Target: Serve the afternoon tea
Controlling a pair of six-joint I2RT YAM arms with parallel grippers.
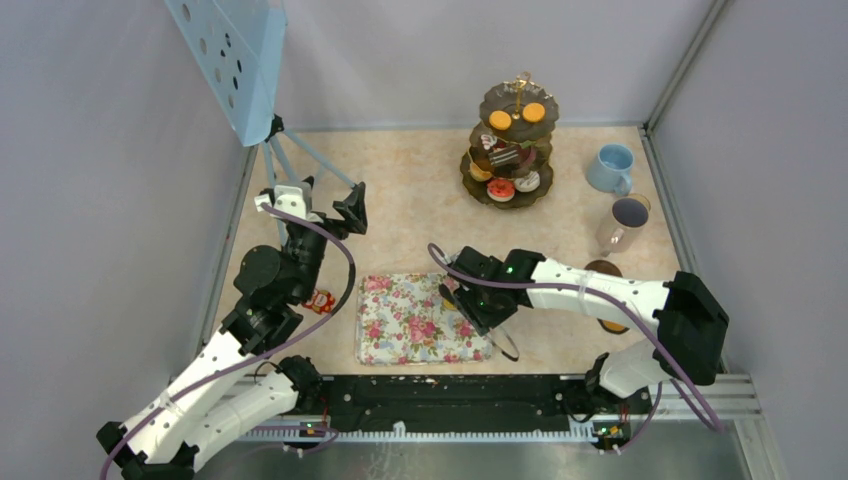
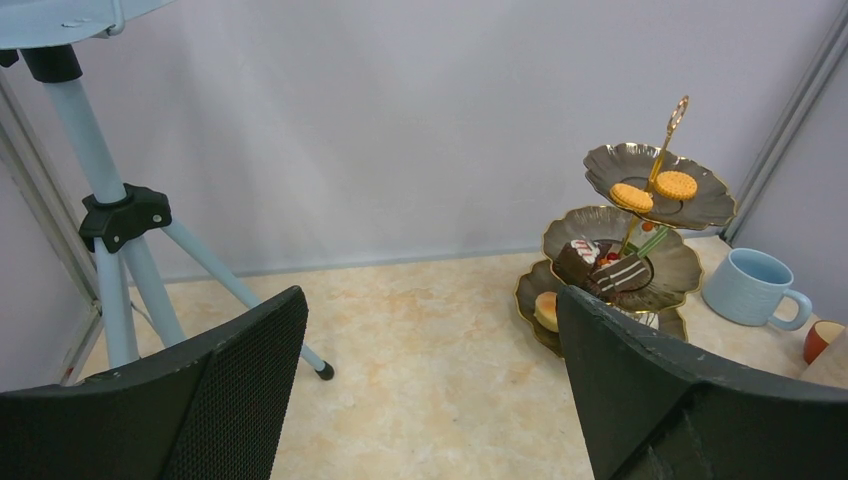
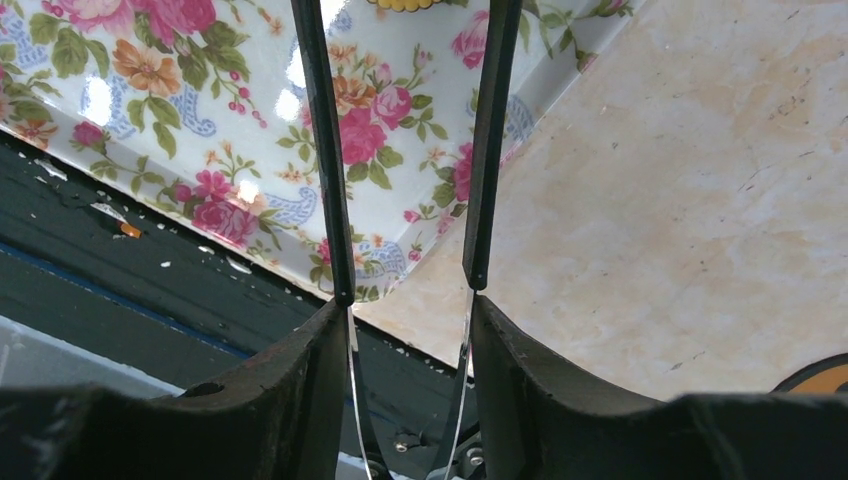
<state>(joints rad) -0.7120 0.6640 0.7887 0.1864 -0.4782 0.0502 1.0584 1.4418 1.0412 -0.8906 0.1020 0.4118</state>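
the right gripper (image 1: pixel 478 305) was held low over the right edge of the floral tray (image 1: pixel 410 322), its jaws clamped on the black tongs (image 3: pixel 322 150). this was judged to be so that a treat could be carried without being crushed by the jaws themselves. the left gripper (image 1: pixel 352 208) was raised beside the tripod (image 2: pixel 120 220), jaws wide apart and with nothing between them, and it appeared to have been parked clear of the work.

the three-tier stand (image 1: pixel 497 98) was set at the far side of the desk (image 1: pixel 420 200), well apart from both arms. the orange rounds (image 1: pixel 534 112) were on its top tier and the cake slices (image 2: pixel 600 268) on the tier below. the light-blue cup (image 1: pixel 610 168) and pale-grey cup (image 1: pixel 620 225) were placed to its right.

the overall layout was given only by the top view, where the tongs were largely hidden under the arm. the two tong arms pinched between the fingers (image 3: pixel 290 390) were shown only by the right wrist view. there a yellow scalloped edge (image 3: pixel 405 4) was cropped at the top margin, and what it was could not be told. the tiers in profile and the small orange-brown cup (image 2: pixel 822 340) were shown by the left wrist view.
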